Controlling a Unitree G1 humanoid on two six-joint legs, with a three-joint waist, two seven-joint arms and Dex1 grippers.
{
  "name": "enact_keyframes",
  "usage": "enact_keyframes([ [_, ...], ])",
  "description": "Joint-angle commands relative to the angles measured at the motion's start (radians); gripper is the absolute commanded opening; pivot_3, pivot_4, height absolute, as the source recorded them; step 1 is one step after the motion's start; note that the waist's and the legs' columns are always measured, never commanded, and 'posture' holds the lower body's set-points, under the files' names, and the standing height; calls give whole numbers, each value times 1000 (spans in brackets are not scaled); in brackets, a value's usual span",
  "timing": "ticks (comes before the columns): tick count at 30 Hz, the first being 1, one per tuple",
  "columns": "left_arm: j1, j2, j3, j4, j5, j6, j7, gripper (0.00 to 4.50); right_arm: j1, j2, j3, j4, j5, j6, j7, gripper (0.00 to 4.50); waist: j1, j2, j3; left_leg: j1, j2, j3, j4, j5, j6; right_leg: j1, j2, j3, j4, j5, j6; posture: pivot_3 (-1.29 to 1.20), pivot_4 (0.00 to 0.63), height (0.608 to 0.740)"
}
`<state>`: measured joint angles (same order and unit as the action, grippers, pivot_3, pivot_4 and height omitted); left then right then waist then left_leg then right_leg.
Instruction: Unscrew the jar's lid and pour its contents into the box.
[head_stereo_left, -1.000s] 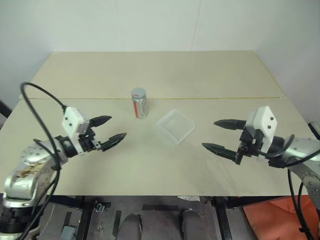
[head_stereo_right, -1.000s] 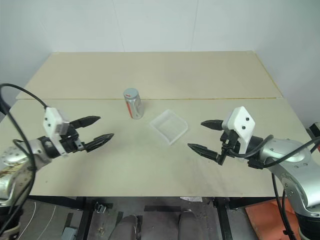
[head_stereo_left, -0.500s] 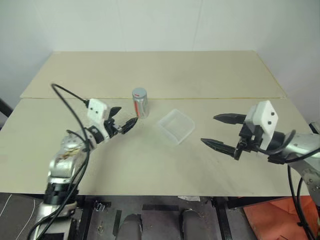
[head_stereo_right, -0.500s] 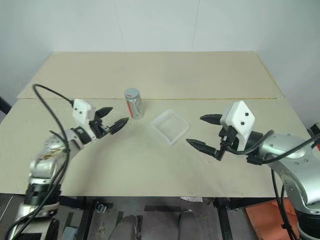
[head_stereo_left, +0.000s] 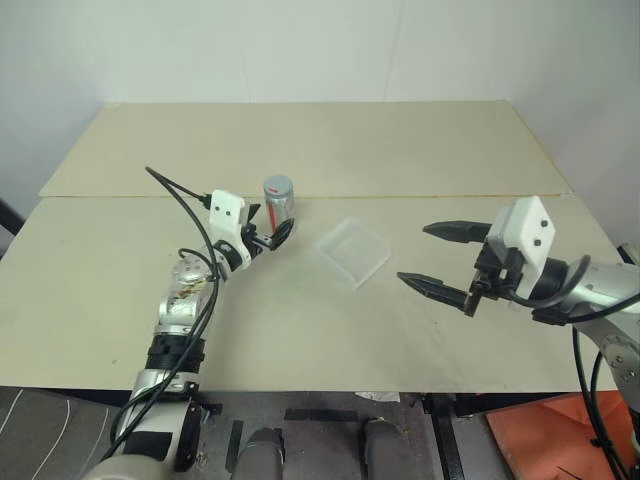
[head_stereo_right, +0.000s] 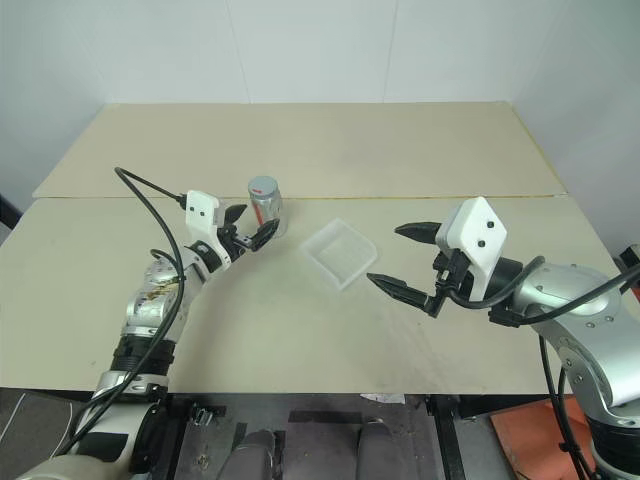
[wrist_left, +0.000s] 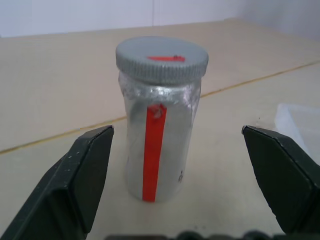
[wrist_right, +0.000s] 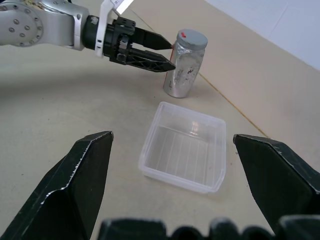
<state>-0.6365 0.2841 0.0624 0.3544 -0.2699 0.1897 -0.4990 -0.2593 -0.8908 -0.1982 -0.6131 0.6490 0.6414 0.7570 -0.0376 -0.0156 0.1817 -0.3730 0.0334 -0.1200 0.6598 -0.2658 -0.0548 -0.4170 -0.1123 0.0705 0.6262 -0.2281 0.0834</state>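
On the table (head_stereo_left: 330, 150), the box (head_stereo_left: 353, 251) lies just right of the upright jar (head_stereo_left: 279, 206), whose lid (wrist_left: 162, 58) is on. The right hand (head_stereo_left: 442, 258) hovers spread, well right of the jar. The left hand (head_stereo_left: 270, 230), fingers parted, sits just left of the jar, not gripping it.

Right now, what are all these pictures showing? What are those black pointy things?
They are a robot's two claws. Two pictures come from cameras on its head, looking down at a table. The other two come from small cameras on its wrists, looking along each claw. On the table stand a small jar with a grey lid and a clear plastic box. The left claw is open right beside the jar, not gripping it. The right claw waits open near the box. Nothing is held.
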Motion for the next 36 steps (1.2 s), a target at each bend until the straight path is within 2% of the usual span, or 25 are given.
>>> enact_keyframes([
  [1, -42, -9, 14, 34, 17, -58, 10, 4463, -12, -1, -18, -47, 13, 2, -11, 4500, -1, 0, 0, 0, 0, 0, 0, 0, 0, 0, 0, 0, 0, 0, 0, 0, 150, 740],
  [22, -178, -67, 24, 372, 79, -289, 47, 4463, 12, -22, -62, -113, 61, 52, -23, 4500, -1, 0, 0, 0, 0, 0, 0, 0, 0, 0, 0, 0, 0, 0, 0, 0, 150, 740],
  [25, -201, -71, 24, 424, 88, -321, 50, 3866, 15, -22, -64, -116, 63, 52, -25, 4500, -1, 0, 0, 0, 0, 0, 0, 0, 0, 0, 0, 0, 0, 0, 0, 0, 150, 740],
  [31, -233, -79, 26, 493, 97, -360, 42, 2043, 11, -23, -64, -116, 64, 53, -26, 4500, -1, 0, 0, 0, 0, 0, 0, 0, 0, 0, 0, 0, 0, 0, 0, 0, 150, 740],
  [32, -233, -80, 27, 497, 98, -364, 42, 1874, 12, -23, -65, -118, 64, 53, -27, 4500, -1, 0, 0, 0, 0, 0, 0, 0, 0, 0, 0, 0, 0, 0, 0, 0, 150, 740],
  [36, -226, -79, 30, 496, 96, -365, 29, 1884, 18, -21, -67, -126, 67, 54, -30, 4500, -2, 0, 0, 0, 0, 0, 0, 0, 0, 0, 0, 0, 0, 0, 0, 0, 150, 740],
])
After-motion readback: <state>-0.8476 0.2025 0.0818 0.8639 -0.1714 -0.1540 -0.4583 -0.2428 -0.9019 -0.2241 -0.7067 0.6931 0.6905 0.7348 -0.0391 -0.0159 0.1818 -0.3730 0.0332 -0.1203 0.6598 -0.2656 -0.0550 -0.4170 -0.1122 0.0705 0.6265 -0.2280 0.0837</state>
